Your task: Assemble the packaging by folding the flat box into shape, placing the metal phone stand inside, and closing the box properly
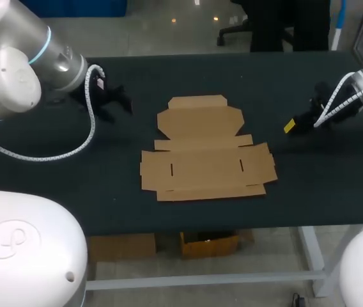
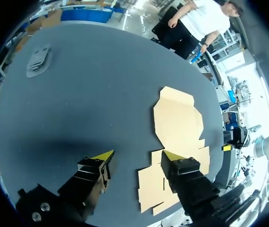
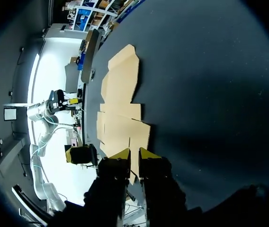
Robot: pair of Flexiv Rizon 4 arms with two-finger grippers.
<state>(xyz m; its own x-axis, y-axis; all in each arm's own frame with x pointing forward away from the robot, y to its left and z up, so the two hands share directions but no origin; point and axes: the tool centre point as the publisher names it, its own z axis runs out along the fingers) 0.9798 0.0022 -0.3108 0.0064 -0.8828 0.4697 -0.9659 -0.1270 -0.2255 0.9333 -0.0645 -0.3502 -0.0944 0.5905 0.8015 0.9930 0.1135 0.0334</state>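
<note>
Left gripper (image 2: 139,153), right gripper (image 3: 134,153) clear of flat box (image 1: 204,150) near table (image 1: 322,192) edge.

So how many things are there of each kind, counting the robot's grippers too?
Flat box: 1
Metal stand: 1
Grippers: 2 (left gripper, right gripper)
Total: 4

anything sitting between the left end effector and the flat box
Nothing visible does. Only bare table lies between the left end effector, which is open, and the flat box ahead of it.
</note>
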